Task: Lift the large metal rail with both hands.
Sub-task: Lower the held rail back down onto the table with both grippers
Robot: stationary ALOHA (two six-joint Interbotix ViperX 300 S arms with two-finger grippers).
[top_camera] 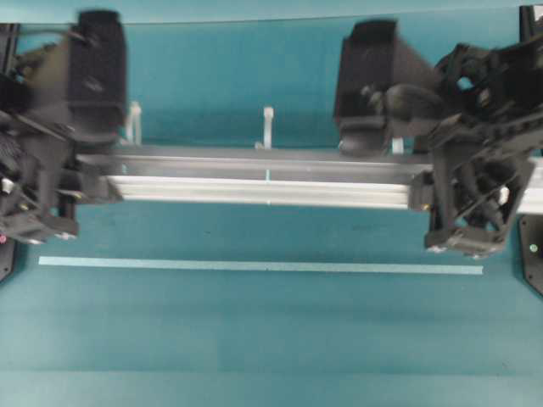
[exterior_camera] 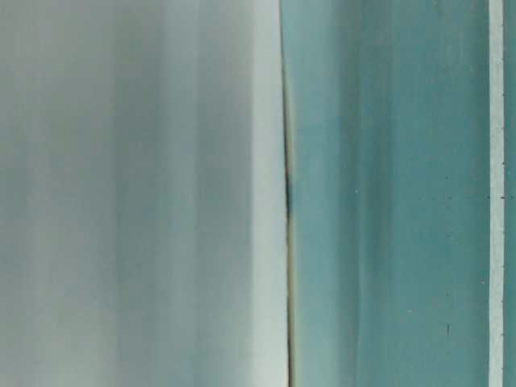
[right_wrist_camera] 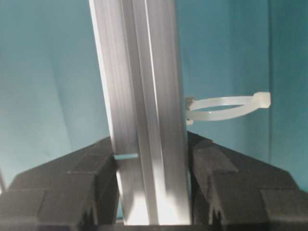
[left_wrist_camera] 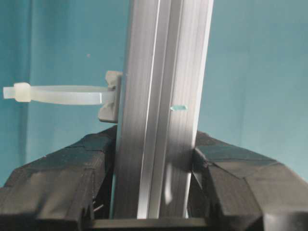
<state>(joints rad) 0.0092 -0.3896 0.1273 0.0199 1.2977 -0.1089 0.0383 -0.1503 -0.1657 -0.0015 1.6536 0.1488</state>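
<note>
The large metal rail (top_camera: 271, 180) is a long silver grooved bar lying level across the overhead view, with white cable ties sticking out from its far edge. My left gripper (top_camera: 92, 176) is shut on its left end, and my right gripper (top_camera: 431, 185) is shut on its right end. In the left wrist view the rail (left_wrist_camera: 163, 96) runs straight up between the black fingers (left_wrist_camera: 226, 168) of the gripper (left_wrist_camera: 154, 161), which press on both of its sides. The right wrist view shows the same clamp (right_wrist_camera: 151, 161) on the rail (right_wrist_camera: 139, 96). Teal cloth shows far below it.
A thin pale tape strip (top_camera: 254, 265) lies on the teal cloth nearer than the rail and shows again at the right edge (exterior_camera: 496, 193). A blurred pale grey surface (exterior_camera: 137, 193) fills the left half of the table-level view. Black arm bases (top_camera: 534, 254) stand at the sides.
</note>
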